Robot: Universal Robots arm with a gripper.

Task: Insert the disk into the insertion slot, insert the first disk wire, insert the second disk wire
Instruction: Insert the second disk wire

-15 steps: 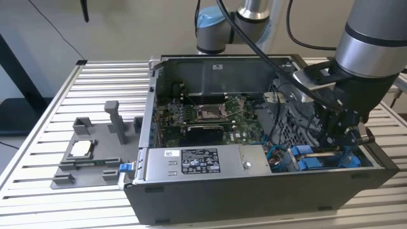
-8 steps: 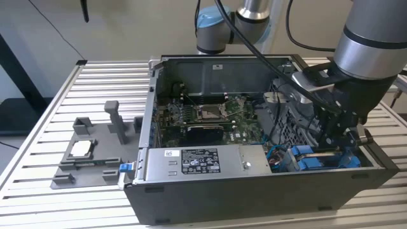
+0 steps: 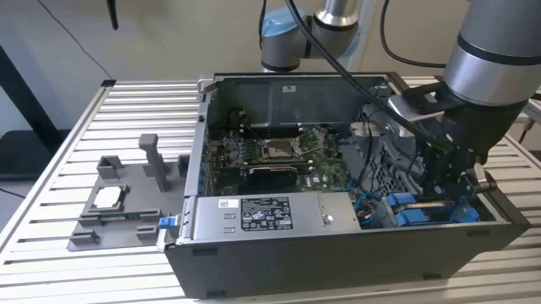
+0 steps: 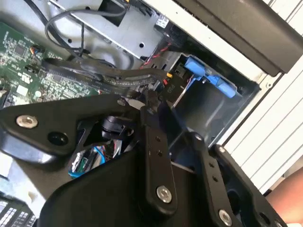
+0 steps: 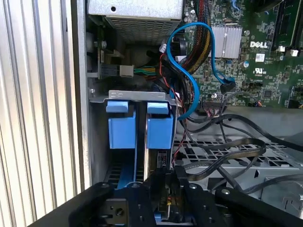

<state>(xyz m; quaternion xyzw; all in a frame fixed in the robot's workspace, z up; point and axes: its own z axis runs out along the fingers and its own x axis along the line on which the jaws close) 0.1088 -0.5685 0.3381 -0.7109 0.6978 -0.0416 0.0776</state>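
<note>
Two blue carrier frames stand side by side in the insertion slot (image 5: pixel 137 96), the grey metal bay at the case's front corner (image 3: pixel 422 212). The disk's blue carrier (image 5: pixel 159 126) is the one nearer the motherboard; its silver side shows as a bright strip between the two frames. My gripper (image 5: pixel 165 191) hangs right over that carrier's end, inside the case (image 3: pixel 444 183). It looks shut on a black connector (image 4: pixel 173 89) of a disk wire with red and black strands. In the second wrist view the fingertips (image 4: pixel 144 103) sit just beside the blue tab (image 4: pixel 208 78).
The labelled power-supply box (image 3: pixel 262 215) sits beside the bay. A blue cable (image 5: pixel 196 90) loops by the motherboard's edge, and black flat cables (image 5: pixel 227 151) loop over the perforated cage close to my gripper. The motherboard (image 3: pixel 279 152) lies behind. A grey fixture with a small silver chip (image 3: pixel 108 197) is at the exterior view's left.
</note>
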